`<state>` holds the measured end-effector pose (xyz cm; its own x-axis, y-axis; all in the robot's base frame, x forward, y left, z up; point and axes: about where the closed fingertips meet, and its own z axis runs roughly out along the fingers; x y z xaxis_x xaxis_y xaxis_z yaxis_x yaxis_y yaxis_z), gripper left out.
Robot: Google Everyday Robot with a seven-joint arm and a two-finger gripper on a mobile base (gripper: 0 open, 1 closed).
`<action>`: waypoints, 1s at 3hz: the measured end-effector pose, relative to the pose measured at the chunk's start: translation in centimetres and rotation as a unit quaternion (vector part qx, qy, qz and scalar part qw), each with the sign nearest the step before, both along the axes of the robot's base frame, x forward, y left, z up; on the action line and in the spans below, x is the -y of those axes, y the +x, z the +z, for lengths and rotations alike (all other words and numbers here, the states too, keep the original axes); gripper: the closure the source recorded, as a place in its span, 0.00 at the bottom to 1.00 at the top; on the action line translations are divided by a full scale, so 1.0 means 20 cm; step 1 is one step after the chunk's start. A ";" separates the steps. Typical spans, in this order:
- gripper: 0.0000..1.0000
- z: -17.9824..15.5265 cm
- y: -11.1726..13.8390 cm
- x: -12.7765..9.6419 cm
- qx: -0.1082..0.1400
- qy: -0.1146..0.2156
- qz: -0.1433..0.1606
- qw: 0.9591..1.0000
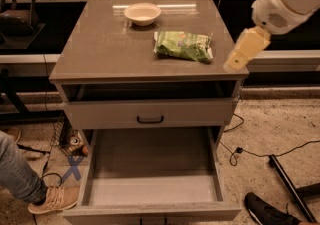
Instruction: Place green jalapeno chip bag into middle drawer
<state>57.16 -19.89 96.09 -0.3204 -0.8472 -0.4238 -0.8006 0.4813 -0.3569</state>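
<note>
The green jalapeno chip bag (pixel 183 45) lies flat on the right half of the grey cabinet top (pixel 100 49), crinkly and pillow-shaped. The middle drawer (pixel 152 166) is pulled out wide below, a shallow grey box with a bare floor and nothing in it. My gripper (pixel 239 56), cream-coloured on a white arm, hangs at the cabinet top's right edge. It is just right of the bag, apart from it, and holds nothing.
A cream bowl (pixel 142 13) stands at the back of the top. The upper drawer (pixel 150 114) with its black bar handle is pushed in. A person's leg and shoe (pixel 52 198) are at the lower left. Cables and a black bar (pixel 287 184) lie on the floor at the right.
</note>
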 end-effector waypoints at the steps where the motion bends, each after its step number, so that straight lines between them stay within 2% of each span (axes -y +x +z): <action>1: 0.00 -0.08 0.38 -0.12 0.008 0.007 -0.034 0.999; 2: 0.00 -0.13 0.56 -0.23 0.002 -0.003 -0.046 0.999; 3: 0.00 -0.21 0.72 -0.35 -0.018 -0.023 -0.058 0.998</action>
